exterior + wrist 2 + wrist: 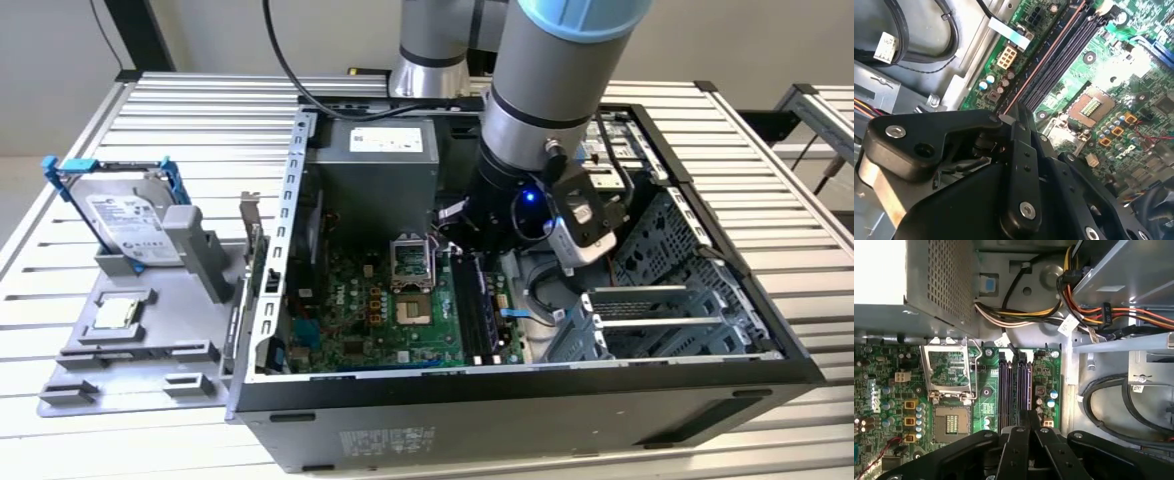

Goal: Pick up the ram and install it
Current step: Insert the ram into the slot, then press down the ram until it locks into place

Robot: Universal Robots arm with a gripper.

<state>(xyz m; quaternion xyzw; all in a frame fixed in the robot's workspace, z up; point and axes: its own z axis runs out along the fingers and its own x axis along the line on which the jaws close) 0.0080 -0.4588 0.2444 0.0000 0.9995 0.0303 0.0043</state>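
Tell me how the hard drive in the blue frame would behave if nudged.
The hard drive looks rigid and probably heavy for its size, given its metal casing. Standing on edge in the grey holder, it might tip if pushed sideways.

Gripper point(1021, 117) fingertips visible in both wrist views; arm point(561, 70) cut off by exterior view's top edge.

Robotics lab or assembly test cell. Slatted aluminium-profile worktop point(747, 110), bare grey wall behind. Open desktop computer case point(534, 400) lying on side, motherboard point(387, 320) exposed, industrial robot arm point(547, 90) reaching in. Grey fixture tray point(134, 360) beside case holds hard drive in blue frame point(114, 210).
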